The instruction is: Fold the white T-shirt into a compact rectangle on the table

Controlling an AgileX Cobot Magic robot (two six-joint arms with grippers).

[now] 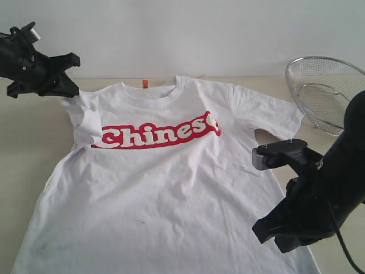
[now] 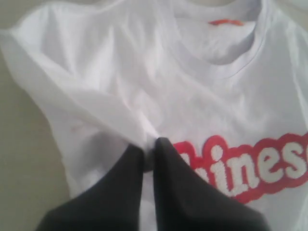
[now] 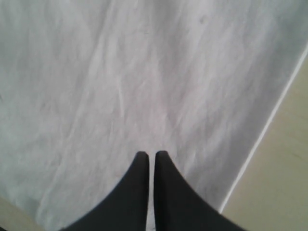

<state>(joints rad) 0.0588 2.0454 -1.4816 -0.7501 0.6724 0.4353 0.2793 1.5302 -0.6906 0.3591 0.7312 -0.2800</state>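
With our left gripper (image 2: 149, 147) pinched shut on a thin ridge at the left sleeve of the white T-shirt (image 1: 171, 194), spread face-up on the table (image 1: 23, 125), and our right gripper (image 3: 150, 155) closed empty over it, that bite may slip when pulled.

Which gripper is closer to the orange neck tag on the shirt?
Left. The left gripper pinches the white T-shirt at its sleeve, a little way from the orange neck tag. The right gripper hangs shut over the shirt's plain lower part, much farther from it.
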